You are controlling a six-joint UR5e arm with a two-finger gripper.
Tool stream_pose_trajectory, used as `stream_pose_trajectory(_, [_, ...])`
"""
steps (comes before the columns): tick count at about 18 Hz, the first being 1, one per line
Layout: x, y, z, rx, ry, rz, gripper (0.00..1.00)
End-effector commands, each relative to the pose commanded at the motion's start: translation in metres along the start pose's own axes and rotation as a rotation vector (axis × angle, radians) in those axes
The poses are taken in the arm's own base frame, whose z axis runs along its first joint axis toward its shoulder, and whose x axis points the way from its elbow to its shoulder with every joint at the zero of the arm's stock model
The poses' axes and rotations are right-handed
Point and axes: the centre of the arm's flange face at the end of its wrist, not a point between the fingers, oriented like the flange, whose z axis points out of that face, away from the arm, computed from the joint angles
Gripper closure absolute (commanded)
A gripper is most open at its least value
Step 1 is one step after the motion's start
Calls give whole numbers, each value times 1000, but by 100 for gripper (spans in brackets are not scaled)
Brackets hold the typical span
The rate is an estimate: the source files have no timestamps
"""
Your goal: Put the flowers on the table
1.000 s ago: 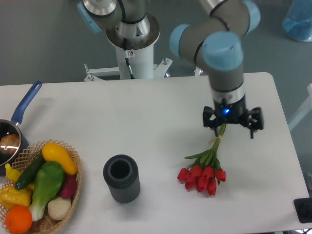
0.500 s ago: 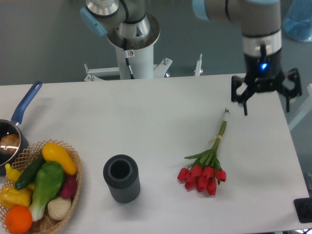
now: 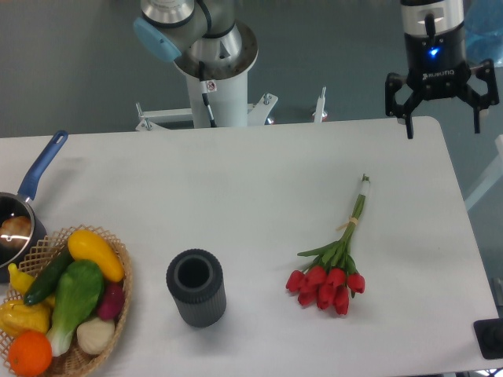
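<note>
The flowers (image 3: 333, 272), a tied bunch of red tulip buds with green stems, lie flat on the white table (image 3: 236, 196) at the right of centre. Their stem end points up and to the right. My gripper (image 3: 442, 122) hangs open high over the table's far right corner, well apart from the flowers, with nothing between its fingers.
A dark ribbed vase (image 3: 196, 287) stands upright to the left of the flowers. A wicker basket (image 3: 118, 259) of vegetables sits at the front left corner. Behind it is a pot (image 3: 16, 228) with a blue handle. The arm's base (image 3: 214, 63) is at the back.
My gripper let go of the flower stems and rose up and to the right, away from the bunch. The flowers stay lying on the table.
</note>
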Motion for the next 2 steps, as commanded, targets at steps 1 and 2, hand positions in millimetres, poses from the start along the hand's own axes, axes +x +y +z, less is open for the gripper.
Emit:
stream_pose_trajectory(1, [0, 0, 0, -1, -1, 0, 0])
stream_pose_trajectory(2, [0, 0, 1, -2, 1, -2, 0])
